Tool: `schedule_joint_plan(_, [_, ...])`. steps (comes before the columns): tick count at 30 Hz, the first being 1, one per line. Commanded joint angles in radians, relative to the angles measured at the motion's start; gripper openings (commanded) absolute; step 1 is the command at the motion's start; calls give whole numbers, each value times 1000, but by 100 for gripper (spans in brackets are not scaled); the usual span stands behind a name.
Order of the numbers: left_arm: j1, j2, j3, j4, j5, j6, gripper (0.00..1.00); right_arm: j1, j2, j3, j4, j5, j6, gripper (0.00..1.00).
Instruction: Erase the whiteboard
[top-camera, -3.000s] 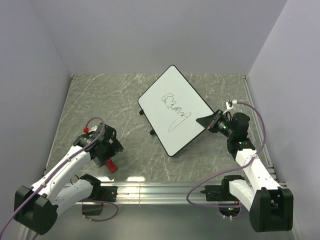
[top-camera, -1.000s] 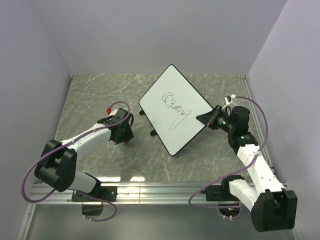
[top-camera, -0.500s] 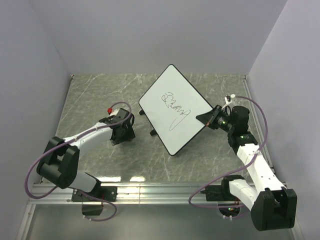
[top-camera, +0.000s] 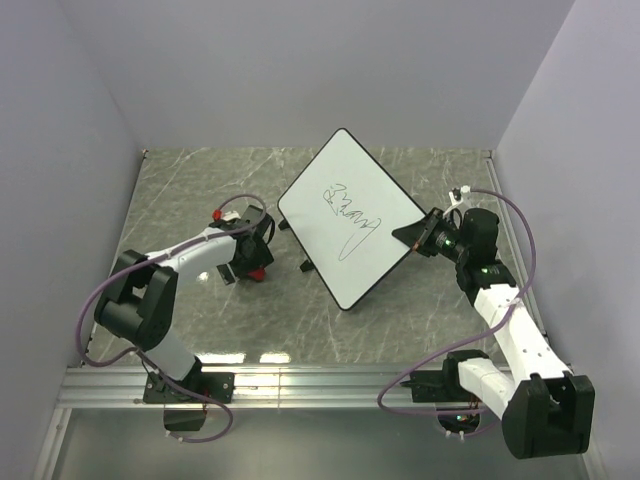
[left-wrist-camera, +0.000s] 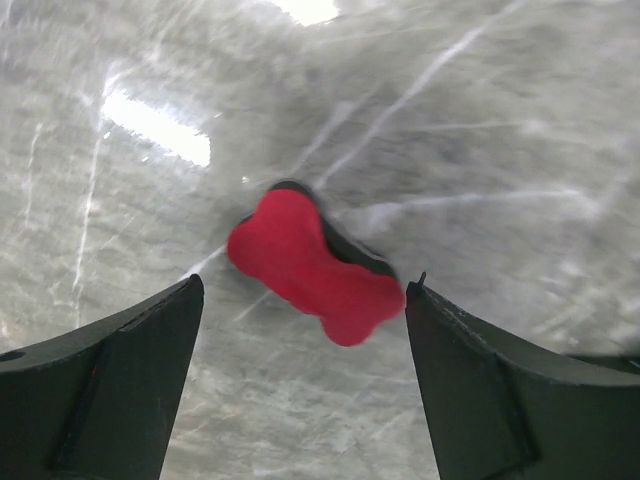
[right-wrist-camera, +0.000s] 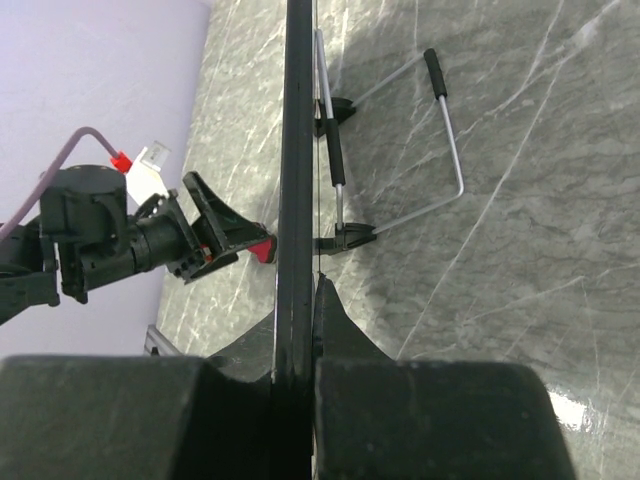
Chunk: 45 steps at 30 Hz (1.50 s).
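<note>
- The whiteboard (top-camera: 345, 215) stands right of centre on the table (top-camera: 180, 190). It is turned corner-on to you and tilted back on its wire stand (right-wrist-camera: 452, 150), so the writing face looks up and towards the near left.
- Your right gripper (top-camera: 413, 238) is clamped on the board's right edge. In the wrist view the thin black rim runs straight between the closed fingers. I judge this grip is there to brace the board, since a light board on a wire prop would likely slide or tip under a wiping push.
- Your left gripper (top-camera: 250, 260) hovers low over the table, just left of the board. Its jaws are spread wide and hold nothing.
- The red eraser (left-wrist-camera: 315, 265) lies flat on the table between those jaws, touching neither. It sits at a slant to them, so closing may twist it before it seats.
- The scribbles (top-camera: 350, 222) are untouched, so the wiping has not yet begun. The step in hand looks like the pick-up.
</note>
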<state>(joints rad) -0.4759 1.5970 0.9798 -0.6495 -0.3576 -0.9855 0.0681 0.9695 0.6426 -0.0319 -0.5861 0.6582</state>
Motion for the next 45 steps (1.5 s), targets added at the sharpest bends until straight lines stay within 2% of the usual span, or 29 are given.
schedule_joint_plan(1, [10, 1, 23, -58, -14, -76, 88, 16, 18, 49, -69, -26, -43, 0])
schedule_joint_plan(4, [10, -8, 3, -41, 3, -105, 88, 16, 28, 57, -71, -26, -48, 0])
schedule_joint_plan(10, [19, 30, 3, -9, 28, -99, 82, 16, 57, 78, -69, -31, -51, 0])
schedule_joint_plan(21, [49, 106, 33, 31, 46, -59, 59, 16, 72, 95, -88, -31, -63, 0])
schedule_joint_plan(26, [48, 78, 19, 24, 54, -56, 57, 16, 64, 92, -92, -23, -68, 0])
schedule_joint_plan(30, [48, 29, 31, -27, 48, -48, 62, 16, 64, 89, -94, -21, -66, 0])
schedule_joint_plan(31, [48, -12, 28, -36, 45, -47, 68, 16, 63, 88, -92, -21, -66, 0])
schedule_joint_plan(36, [49, -132, 25, -110, 8, -59, 84, 16, 64, 77, -79, -24, -55, 0])
schedule_joint_plan(39, [49, -169, 39, -125, -12, -59, 85, 16, 67, 68, -63, -27, -45, 0])
schedule_joint_plan(45, [48, -128, 45, -92, -11, -30, 83, 18, 67, 57, -46, -35, -34, 0])
